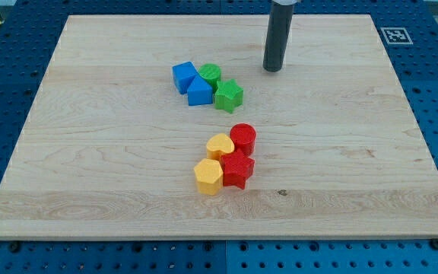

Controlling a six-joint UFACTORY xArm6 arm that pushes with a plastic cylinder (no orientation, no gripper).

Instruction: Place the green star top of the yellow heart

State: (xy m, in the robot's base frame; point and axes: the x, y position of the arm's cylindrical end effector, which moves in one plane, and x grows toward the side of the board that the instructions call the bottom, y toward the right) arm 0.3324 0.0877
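Yellow hexagon (pixel 207 176) sits nearest the board's (pixel 90 190) bottom edge, touching the red star (pixel 236 169).

Going left to right, we see two blue blocks (pixel 191 81), the green cylinder (pixel 210 74) and the green star (pixel 229 96) bunched above centre; below them the yellow heart (pixel 220 145) touches the red cylinder (pixel 243 138). Our tip (pixel 272 69) stands near the top edge, apart from every block, up and to the right of the green star. We carry no fingers, only the bare rod. We judge the risk is a push from here driving the star leftward into the blue blocks, or knocking the red cylinder and heart out of place.
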